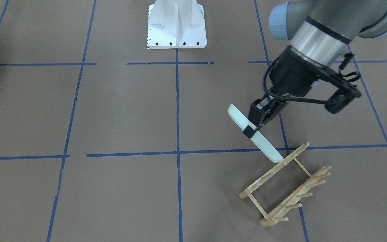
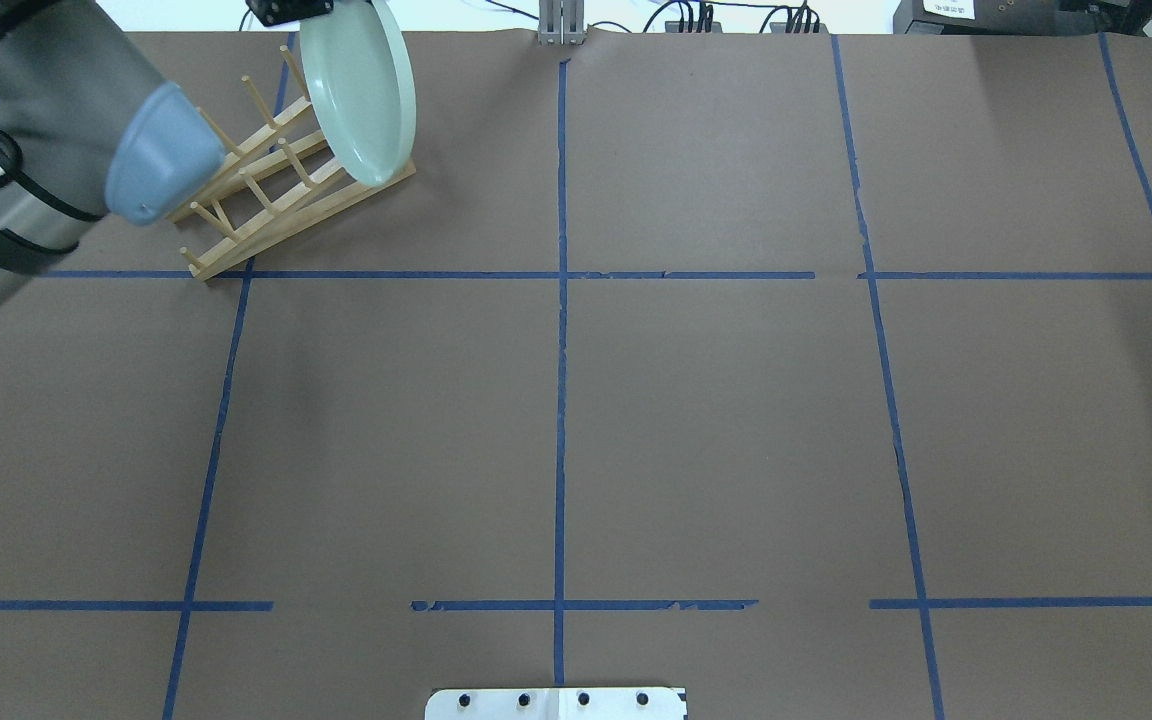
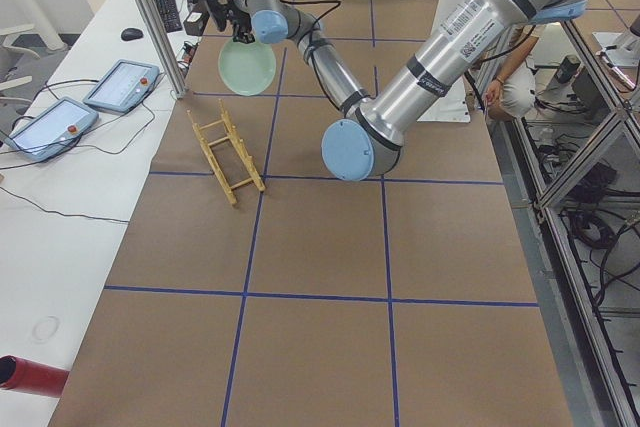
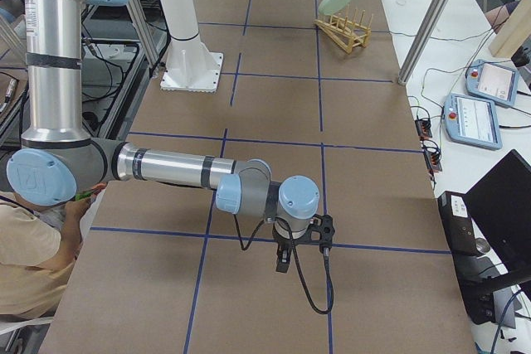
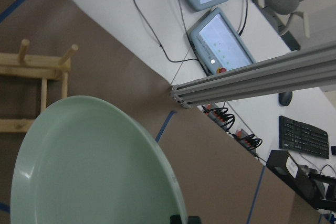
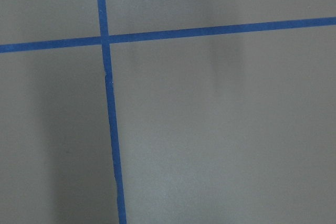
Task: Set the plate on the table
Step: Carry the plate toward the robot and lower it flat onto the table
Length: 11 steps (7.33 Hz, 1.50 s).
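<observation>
wooden rack [image 1: 267, 174] just beneath the plate [image 1: 264, 145]; broad open table [image 1: 123, 111] toward the robot's right

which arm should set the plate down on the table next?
Left. The left gripper is shut on the plate at its rim, holding it on edge above the wooden rack. The right gripper hangs over the table far from the plate; it would likely need a handover.

Light falls evenly from above, bright and soft, across my bench [image 1: 123, 111]. The rack [image 1: 282, 190] throws only a faint, blurred shadow beside it. My plate [image 5: 89, 166] shows a small glare near its rim. My right wrist view is slightly soft, with dim shadow bands. Both side views bow at the edges.
</observation>
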Available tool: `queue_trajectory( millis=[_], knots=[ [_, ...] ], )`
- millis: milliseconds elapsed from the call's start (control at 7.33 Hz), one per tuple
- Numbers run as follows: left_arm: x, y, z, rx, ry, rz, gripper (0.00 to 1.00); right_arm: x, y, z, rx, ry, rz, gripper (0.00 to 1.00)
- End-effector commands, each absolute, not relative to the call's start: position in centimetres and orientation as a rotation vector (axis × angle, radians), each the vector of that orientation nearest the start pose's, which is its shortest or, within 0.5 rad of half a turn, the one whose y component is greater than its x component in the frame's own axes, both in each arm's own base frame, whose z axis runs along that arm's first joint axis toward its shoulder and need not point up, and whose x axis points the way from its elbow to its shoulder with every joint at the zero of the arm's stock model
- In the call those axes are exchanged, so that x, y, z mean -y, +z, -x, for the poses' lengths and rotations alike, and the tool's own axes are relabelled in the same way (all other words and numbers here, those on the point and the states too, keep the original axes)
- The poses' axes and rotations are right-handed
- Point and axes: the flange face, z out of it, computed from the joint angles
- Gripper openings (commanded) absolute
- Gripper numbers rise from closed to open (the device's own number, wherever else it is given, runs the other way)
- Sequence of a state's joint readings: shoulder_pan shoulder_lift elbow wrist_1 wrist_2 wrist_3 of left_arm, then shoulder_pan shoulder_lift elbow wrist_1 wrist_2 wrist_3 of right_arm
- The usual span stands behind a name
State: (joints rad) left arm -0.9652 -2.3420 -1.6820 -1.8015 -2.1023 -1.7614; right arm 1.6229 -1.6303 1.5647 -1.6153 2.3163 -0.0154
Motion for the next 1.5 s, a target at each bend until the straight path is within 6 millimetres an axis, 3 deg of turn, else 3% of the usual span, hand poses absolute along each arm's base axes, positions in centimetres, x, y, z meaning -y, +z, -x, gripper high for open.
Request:
queue_trajectory(
  millis=[0,136,273,409,545,818,1091,1227,1364],
  knots=[
    [53.8,13.9,-41.2,-0.968,-0.682,0.227,0.00,45.3,69.6,-8.9,0.748,0.076,0.080,1.00],
    [51.3,15.7,-45.3,-0.863,-0.652,0.290,0.00,45.3,69.6,-8.9,0.748,0.076,0.080,1.00],
    [50.3,17.9,-49.8,-0.723,-0.650,0.349,0.00,45.3,69.6,-8.9,0.748,0.076,0.080,1.00],
    [51.2,19.5,-55.0,-0.570,-0.666,0.401,0.00,45.3,69.6,-8.9,0.748,0.076,0.080,1.00],
    [51.5,21.5,-57.8,-0.439,-0.689,0.439,0.00,45.3,69.6,-8.9,0.748,0.076,0.080,1.00],
    [51.3,21.9,-58.7,-0.363,-0.700,0.406,0.00,45.3,69.6,-8.9,0.748,0.076,0.079,1.00],
    [51.5,21.1,-58.9,-0.354,-0.626,0.326,0.00,45.4,69.5,-9.0,0.748,0.075,0.077,1.00],
    [50.5,21.3,-59.8,-0.342,-0.600,0.280,0.00,45.4,69.5,-9.0,0.748,0.075,0.077,1.00],
    [48.9,22.0,-60.4,-0.344,-0.577,0.278,0.79,45.4,69.5,-9.0,0.748,0.075,0.077,1.00]
  ],
)
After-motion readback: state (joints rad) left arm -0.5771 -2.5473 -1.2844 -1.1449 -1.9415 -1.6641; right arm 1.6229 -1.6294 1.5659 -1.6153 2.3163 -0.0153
